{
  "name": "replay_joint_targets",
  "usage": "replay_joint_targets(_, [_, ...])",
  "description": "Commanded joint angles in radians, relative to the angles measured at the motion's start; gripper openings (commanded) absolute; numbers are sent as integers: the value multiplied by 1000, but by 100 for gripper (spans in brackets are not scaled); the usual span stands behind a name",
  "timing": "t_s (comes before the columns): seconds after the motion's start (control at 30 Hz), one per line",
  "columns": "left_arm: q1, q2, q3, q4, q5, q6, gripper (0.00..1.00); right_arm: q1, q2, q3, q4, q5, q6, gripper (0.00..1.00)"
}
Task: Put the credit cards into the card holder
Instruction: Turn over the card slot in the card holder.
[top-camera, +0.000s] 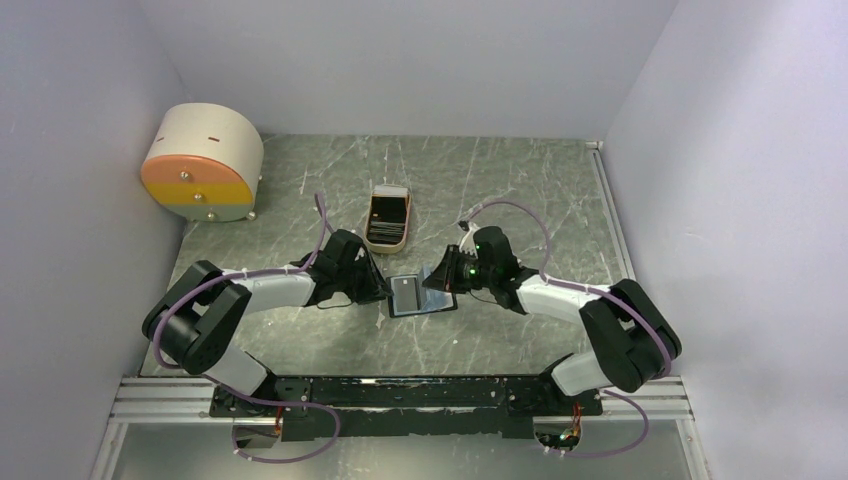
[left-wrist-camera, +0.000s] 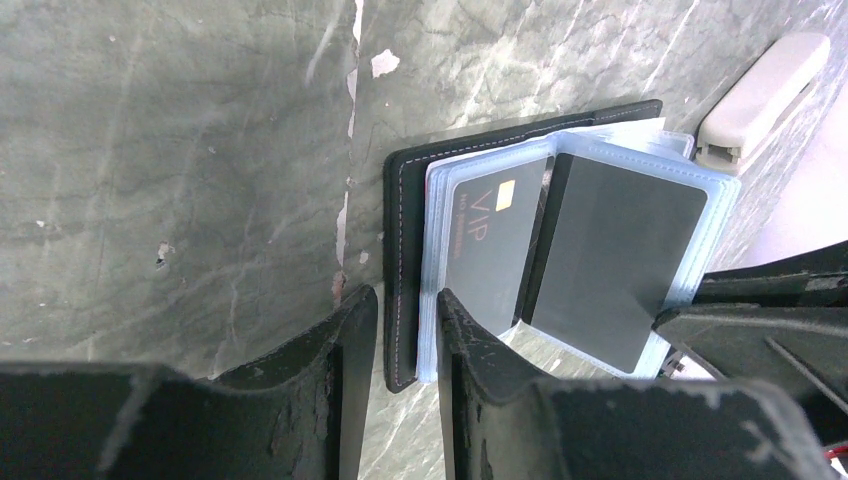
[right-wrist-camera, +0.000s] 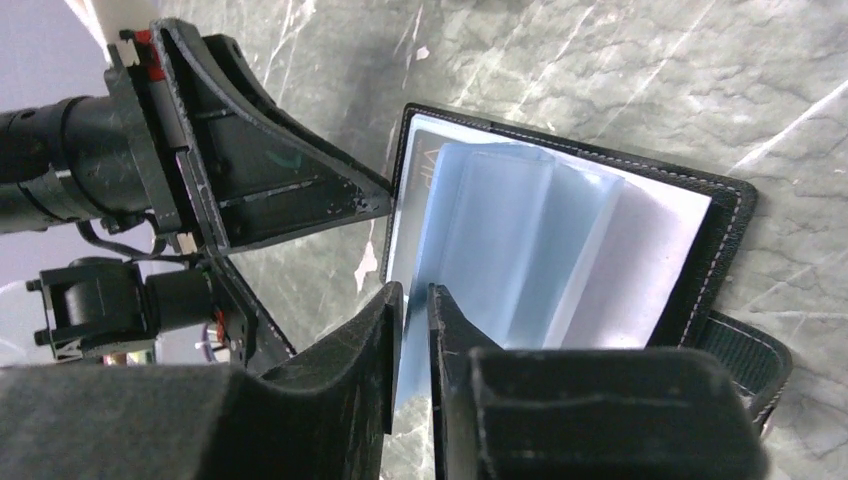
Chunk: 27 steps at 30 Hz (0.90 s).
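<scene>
The black card holder (top-camera: 421, 296) lies open on the table between both grippers. In the left wrist view it (left-wrist-camera: 402, 200) shows blue-grey pockets; one holds a black VIP card (left-wrist-camera: 492, 240), and another leaf holds a dark grey card (left-wrist-camera: 615, 260). My left gripper (left-wrist-camera: 405, 300) is part open around the holder's black cover edge and the pocket edges. My right gripper (right-wrist-camera: 415, 292) is slightly open around a glossy pocket leaf (right-wrist-camera: 500, 230), raising it off the stack. More credit cards (top-camera: 388, 220), dark with a golden edge, lie in the beige tray.
The beige oblong tray (top-camera: 389, 192) stands just behind the holder. A big beige-and-orange round box (top-camera: 203, 162) stands at the back left. Walls close in the left, back and right sides.
</scene>
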<state>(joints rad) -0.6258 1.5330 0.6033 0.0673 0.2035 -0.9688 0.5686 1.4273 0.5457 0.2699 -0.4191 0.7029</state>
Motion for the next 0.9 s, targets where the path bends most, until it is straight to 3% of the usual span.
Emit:
replay_joint_targets(0.0, [-8,-3,10,-4,7,-7,34,-3,3,-32,122,-69,59,24])
replay_joint_targets(0.13, [-7,-4,5,-1,7,-9,35,-3,18,-50,182,-91,92,27])
replay_joint_targets(0.4, [-8,-4,9,-8,4,-5,34,-3,16,-60,188,-74,91,11])
replay_joint_targets(0.5, [-8,-5,7,-9,3,-7,34,-4,19,-52,138,-44,69,10])
replay_joint_targets(0.87, [-13,-37,88,-110,-39,30,35,-3,-58,-18,-78,121,-50,21])
